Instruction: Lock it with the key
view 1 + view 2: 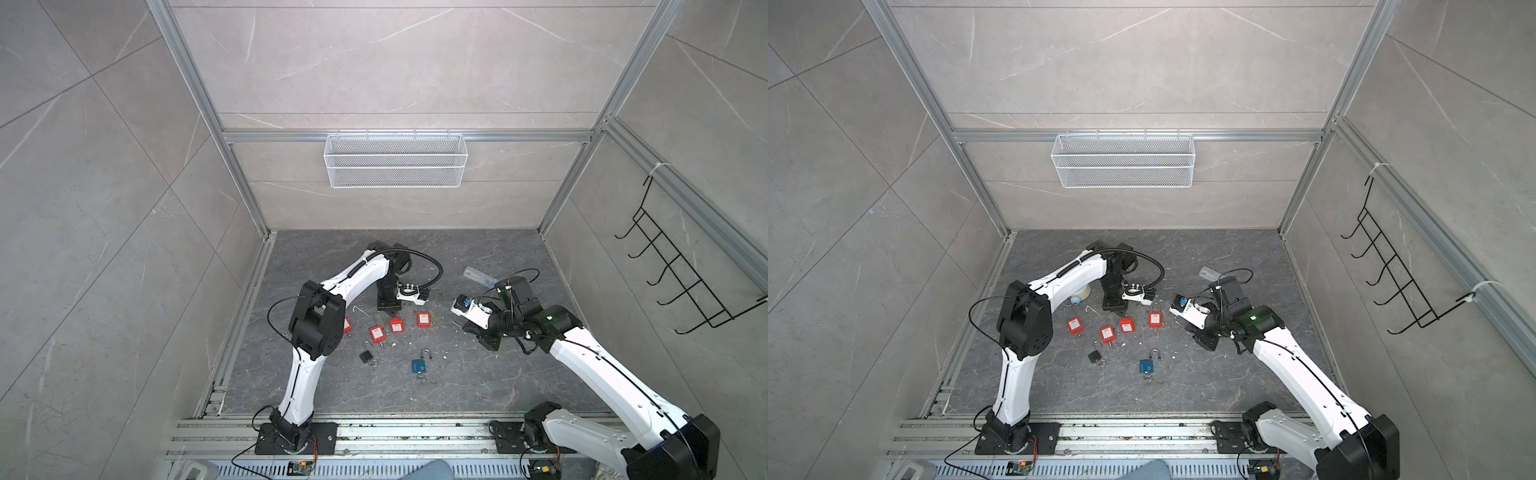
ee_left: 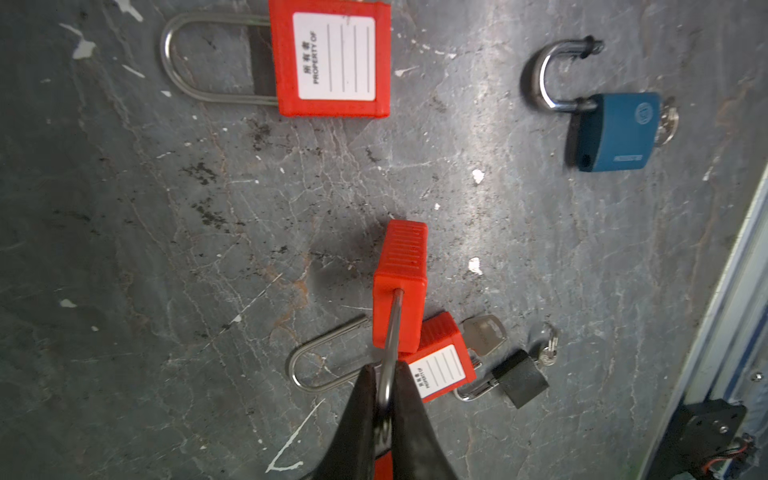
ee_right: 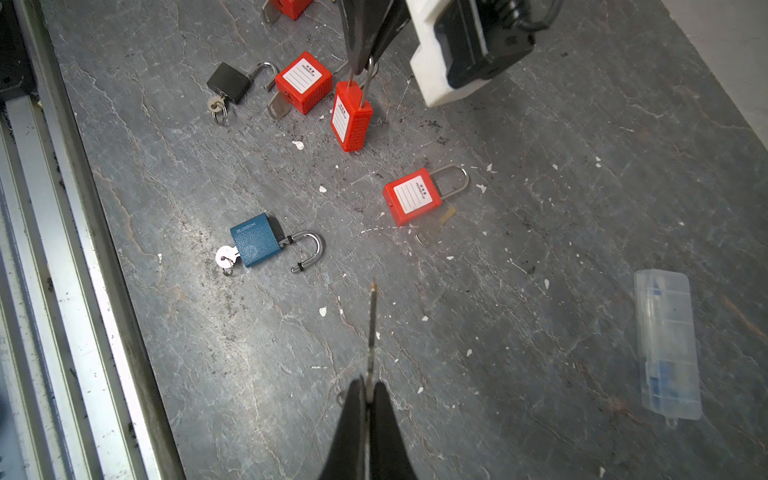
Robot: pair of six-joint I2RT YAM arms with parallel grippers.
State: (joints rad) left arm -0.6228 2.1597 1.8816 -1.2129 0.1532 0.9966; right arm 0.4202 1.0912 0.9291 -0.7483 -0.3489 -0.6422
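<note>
Four red padlocks (image 1: 1107, 333) of ribbed plastic with long steel shackles, one blue padlock (image 1: 1147, 365) and one black padlock (image 1: 1094, 356) are on the veined slate floor (image 1: 1204, 374). The left gripper (image 2: 386, 399) pinches the shackle of the upright red padlock (image 2: 401, 282). The right gripper (image 3: 368, 399) has its fingers pressed together on one thin flat key (image 3: 372, 328), well apart from that lock.

High top views, close wrist views

Bright even light w/ fisheye edges

Between jaws, red padlock (image 2: 400, 286) shackle, apparently gripped
</note>
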